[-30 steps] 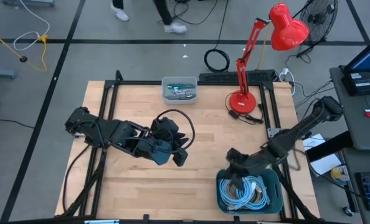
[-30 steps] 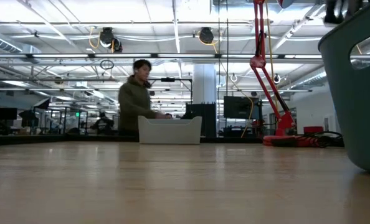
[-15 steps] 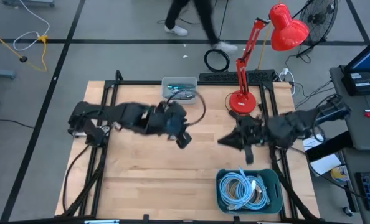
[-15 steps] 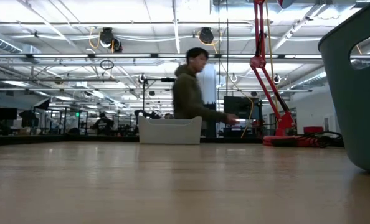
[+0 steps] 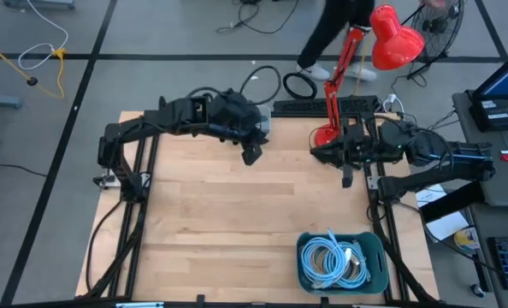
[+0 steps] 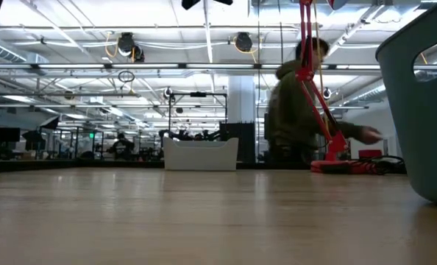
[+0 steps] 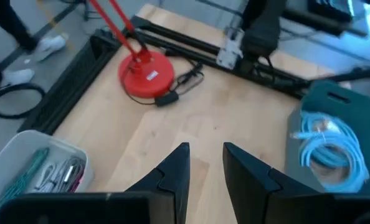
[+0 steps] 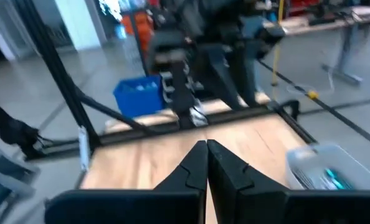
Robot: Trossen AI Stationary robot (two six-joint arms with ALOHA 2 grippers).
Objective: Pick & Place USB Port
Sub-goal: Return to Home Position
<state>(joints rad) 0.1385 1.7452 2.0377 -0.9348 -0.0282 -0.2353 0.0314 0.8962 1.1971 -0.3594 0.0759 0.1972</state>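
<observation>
My left gripper (image 5: 252, 154) hangs open above the table's far middle, beside the white bin (image 7: 18, 151) of loose cables, with nothing between its fingers (image 7: 205, 163). My right gripper (image 5: 316, 152) is shut and empty (image 8: 207, 152). It is held level in front of the red lamp's base (image 5: 331, 137) and points toward the left arm. A teal basket (image 5: 375, 248) at the near right holds coiled light-blue and white cables (image 5: 335, 261). I cannot pick out a USB port among the cables, and neither gripper holds one.
The red desk lamp (image 5: 395, 38) stands at the far right with its cord (image 7: 182, 84) on the wood. A black frame (image 5: 151, 128) runs along the table's sides. A person (image 6: 299, 103) walks behind the far edge. Bare wood (image 5: 237, 214) lies in the middle.
My left gripper has swung from the table's middle toward the far edge, beside the white bin, and its wrist has rolled. My right gripper has risen from the teal basket, gone toward the far edge by the lamp base and tipped level. A person has walked rightward behind the table.
</observation>
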